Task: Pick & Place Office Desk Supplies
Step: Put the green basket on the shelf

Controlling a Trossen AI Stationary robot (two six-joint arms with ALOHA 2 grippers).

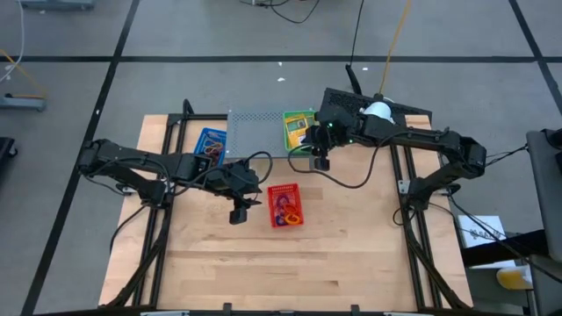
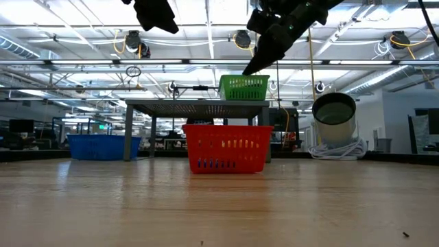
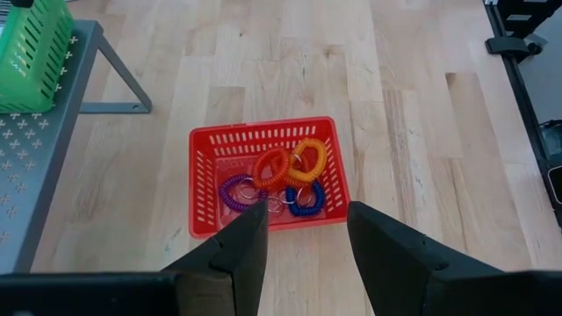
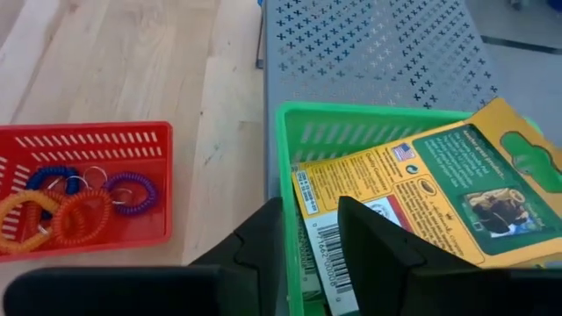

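Right end effector [image 4: 309, 230] hovers, fingers apart and empty, over the green basket [image 4: 290, 140], yellow-and-green packets [image 4: 430, 189] lying inside. Left end effector [image 3: 306, 241], fingers apart, hangs beside the red basket [image 3: 204, 167] holding coiled loops [image 3: 281, 171].

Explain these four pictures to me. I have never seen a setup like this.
This is a robot with two dark arms at a wooden table. One picture looks down from above, one looks level across the table, and one comes from each wrist. The left gripper hangs open beside a red basket of coiled loops, holding nothing. The right gripper hovers over a green basket holding yellow-and-green packets, its fingers slightly apart with nothing between them. A grey rack and a blue basket stand further back.
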